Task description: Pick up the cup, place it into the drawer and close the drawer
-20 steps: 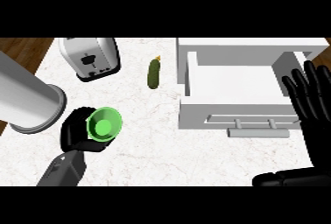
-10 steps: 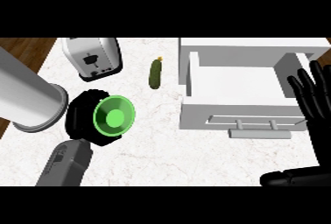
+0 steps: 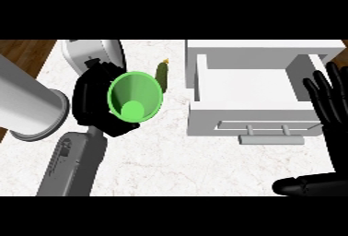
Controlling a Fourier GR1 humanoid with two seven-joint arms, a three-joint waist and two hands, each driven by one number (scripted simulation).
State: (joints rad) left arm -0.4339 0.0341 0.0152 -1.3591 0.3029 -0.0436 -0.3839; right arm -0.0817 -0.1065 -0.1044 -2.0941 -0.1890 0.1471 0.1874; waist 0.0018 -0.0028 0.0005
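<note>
The green cup (image 3: 136, 97) is held up off the counter, its mouth facing me. My left hand (image 3: 95, 102) is shut on it, fingers curled round its left and lower side. The white drawer (image 3: 252, 85) stands pulled open at the right, its inside bare, with a handle (image 3: 268, 128) on its front. My right hand (image 3: 333, 103) rests open at the right edge beside the drawer, fingers up.
A white toaster (image 3: 95, 51) stands at the back left, partly behind the cup and hand. A green cucumber (image 3: 163, 73) lies between the cup and the drawer. A large grey cylinder (image 3: 27, 108) stands at the far left. White marble counter (image 3: 176, 161) spreads in front.
My left hand has lifted the cup higher and carried it to the right, toward the drawer; it looks larger now. The right hand has stayed where it was.
</note>
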